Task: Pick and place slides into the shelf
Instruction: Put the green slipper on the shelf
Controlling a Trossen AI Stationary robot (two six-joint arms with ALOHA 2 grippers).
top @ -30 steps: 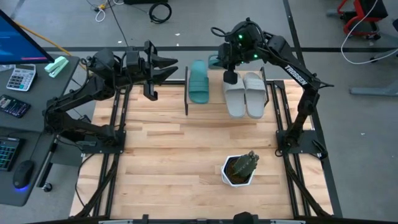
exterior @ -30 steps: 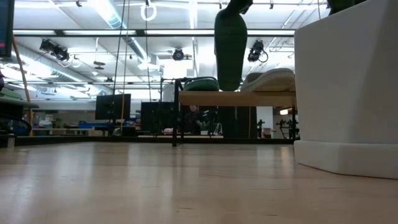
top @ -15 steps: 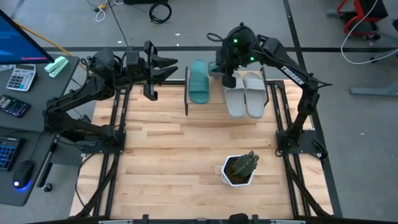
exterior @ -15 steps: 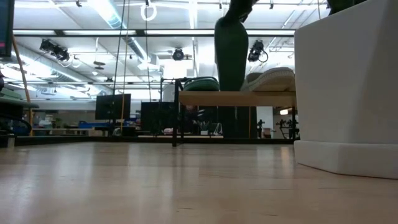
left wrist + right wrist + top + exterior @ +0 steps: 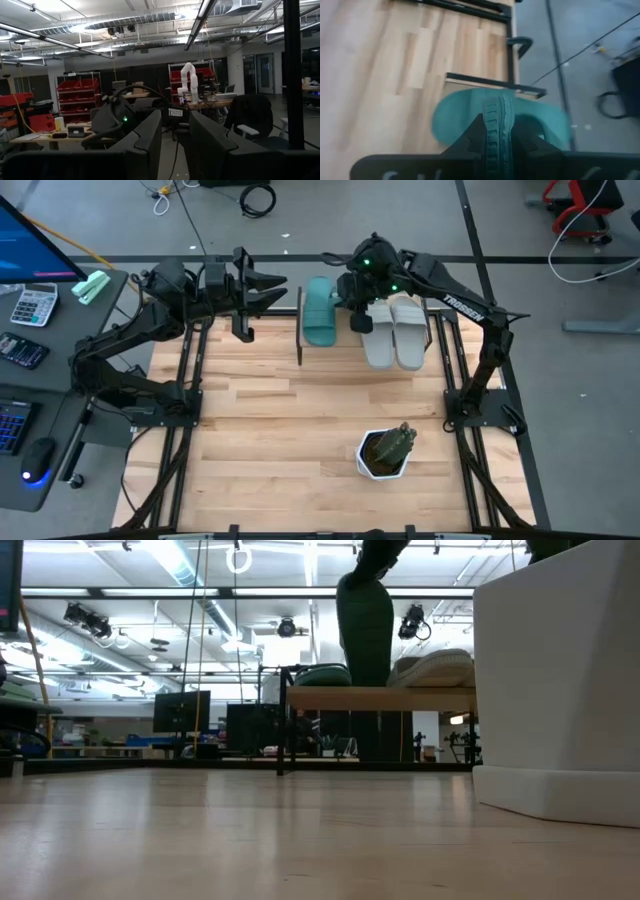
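Observation:
My right gripper [image 5: 357,298] hangs over the shelf [image 5: 365,345], shut on a teal slide [image 5: 365,630]. In the low view that slide stands on end between the teal slide [image 5: 322,675] and the grey pair [image 5: 435,668] that lie on the shelf's plank [image 5: 380,698]. From above, the lying teal slide [image 5: 320,310] sits at the shelf's left end and the grey pair [image 5: 395,330] toward its right. The arm hides most of the held slide in the high view. My left gripper [image 5: 265,288] waits open, raised left of the shelf. My right gripper pinches the teal slide by its ridged edge [image 5: 498,131] between the two fingers [image 5: 470,145], coming from above and pointing down. The slide hangs upright below the fingers. Its lower end [image 5: 365,680] is level with the plank top; whether it touches, I cannot tell.
A white pot with a green plant [image 5: 385,452] stands near the table's near edge, right of centre, and fills the right of the low view [image 5: 560,690]. Bare slatted tabletop [image 5: 280,420] stretches between shelf and pot. A desk with a calculator [image 5: 33,305] lies left of the table.
My right gripper has moved toward the table's left along the shelf and a little down, carrying the upright teal slide with it. The slide now hangs closer to the lying teal slide, its lower end at plank height.

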